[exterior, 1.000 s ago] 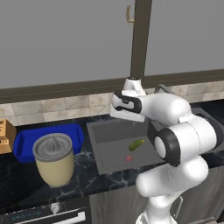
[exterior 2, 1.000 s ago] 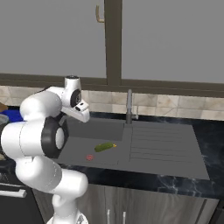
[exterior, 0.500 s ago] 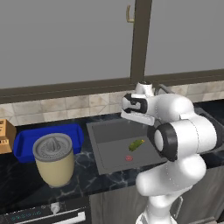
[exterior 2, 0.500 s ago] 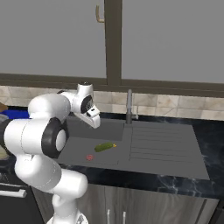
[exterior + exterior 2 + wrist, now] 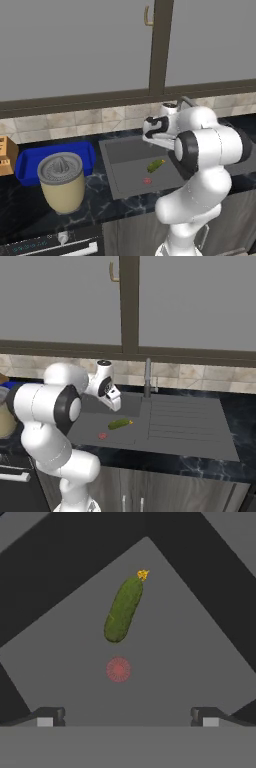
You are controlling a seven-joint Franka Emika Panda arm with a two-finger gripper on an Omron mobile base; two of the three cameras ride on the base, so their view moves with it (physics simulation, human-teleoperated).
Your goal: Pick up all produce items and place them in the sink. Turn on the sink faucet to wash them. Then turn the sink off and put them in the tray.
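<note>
We are holding our gripper (image 5: pixel 128 718) wide open and empty above the sink (image 5: pixel 200 662). The green cucumber (image 5: pixel 122 609) is lying on the sink floor just ahead of our fingertips, its length pointing away from us, slightly slanted.

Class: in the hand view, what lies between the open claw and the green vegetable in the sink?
A small flat red spot on the sink floor, between the claw and the green vegetable.
</note>
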